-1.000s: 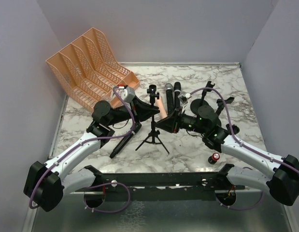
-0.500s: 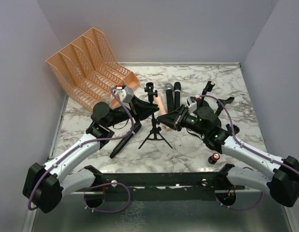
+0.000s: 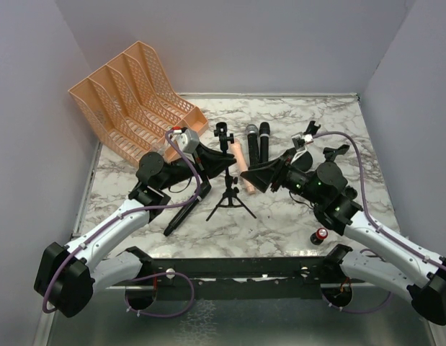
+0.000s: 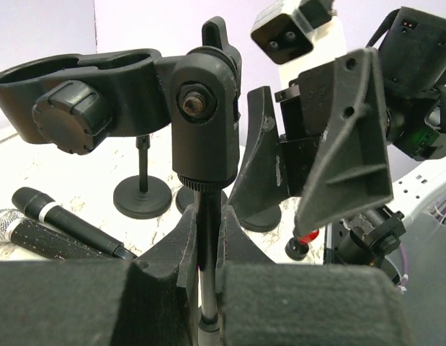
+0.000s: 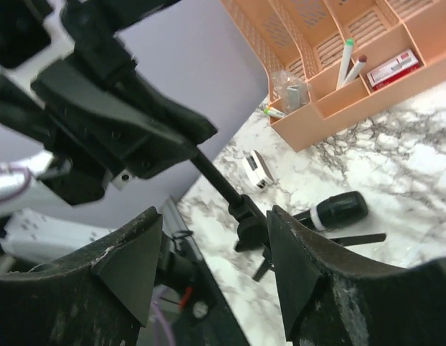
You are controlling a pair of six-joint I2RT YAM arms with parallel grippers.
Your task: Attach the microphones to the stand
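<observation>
Just starting | my left tool (image 4: pixel 208 241) pinches the stand (image 3: pixel 228 196) pole | my right tool (image 5: pixel 215 263) spread, empty | clip (image 4: pixel 100 76) bare | microphones (image 3: pixel 265 143) lie mid-frame on tabletop (image 3: pixel 316 115)

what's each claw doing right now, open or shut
left claw: shut on the mic stand, gripping its thin pole
right claw: open, nothing between its fingers

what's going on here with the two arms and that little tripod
The left gripper is shut on the pole of the tripod stand, which stands upright on the table. The right gripper is open and empty beside it. The stand's clip holds nothing; the microphones lie on the table.
</observation>
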